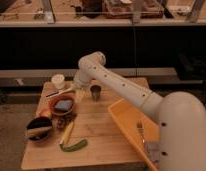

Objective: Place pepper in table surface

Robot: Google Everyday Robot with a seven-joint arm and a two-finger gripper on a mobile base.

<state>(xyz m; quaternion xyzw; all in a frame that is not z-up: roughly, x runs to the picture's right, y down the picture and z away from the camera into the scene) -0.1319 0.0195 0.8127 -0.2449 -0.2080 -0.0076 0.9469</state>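
The pepper (74, 146) lies flat on the table surface (103, 142), close to the near edge and left of centre, just beside a pale yellow vegetable (67, 133). The gripper (79, 94) hangs over the far part of the table, well apart from the pepper, its jaws spread and holding nothing. 1 small dark cup (95, 91) stands just right of it, and 1 yellow bin (127, 119) sits on the right.

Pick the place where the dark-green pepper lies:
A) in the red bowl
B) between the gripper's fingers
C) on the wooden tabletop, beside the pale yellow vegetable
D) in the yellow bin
C: the pepper lies flat on the table surface beside the pale yellow vegetable, while the gripper hangs open and empty farther back, near the metal cup.
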